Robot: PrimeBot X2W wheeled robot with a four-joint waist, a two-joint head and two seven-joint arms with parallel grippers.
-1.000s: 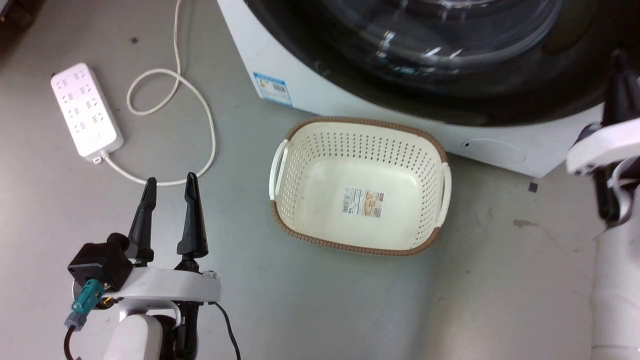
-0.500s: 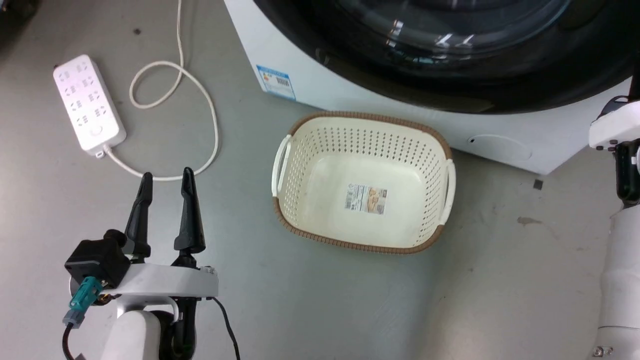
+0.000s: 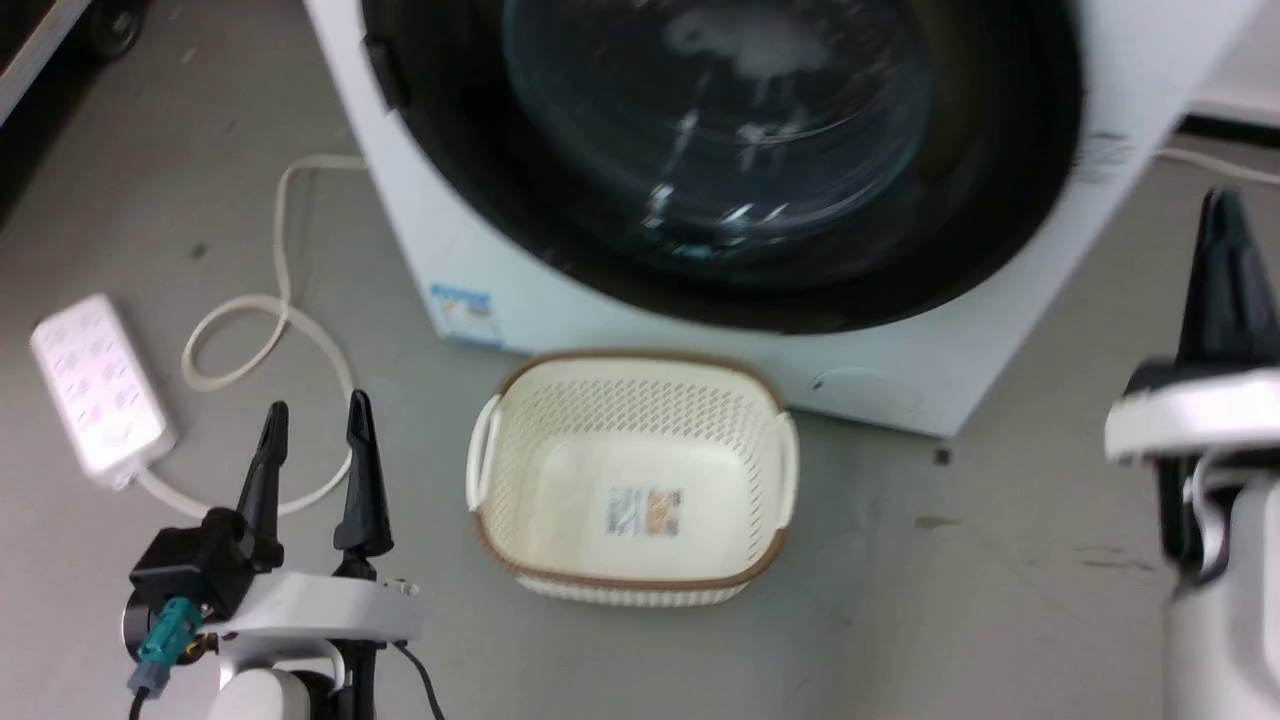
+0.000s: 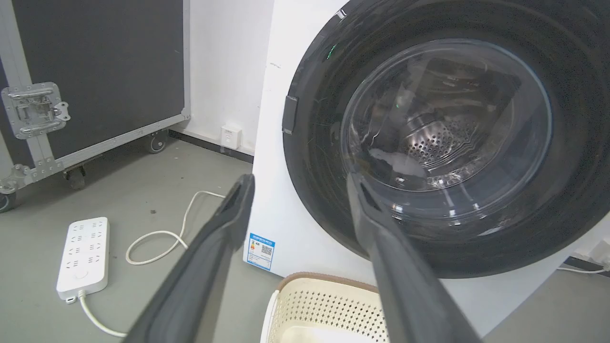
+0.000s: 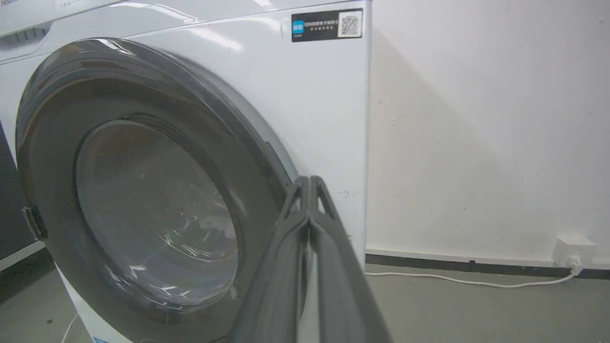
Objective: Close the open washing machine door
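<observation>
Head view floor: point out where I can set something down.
Free: the grey floor right of the laundry basket, out to the right gripper; also the band below the basket. Crowded: left of it, with the power strip, its looped cord and the left gripper.

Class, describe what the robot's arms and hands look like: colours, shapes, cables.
The left hand and right hand each have two long, tapering dark fingers on a white bracket above a pale forearm. The left also carries a black box, a teal connector and black cables.
</observation>
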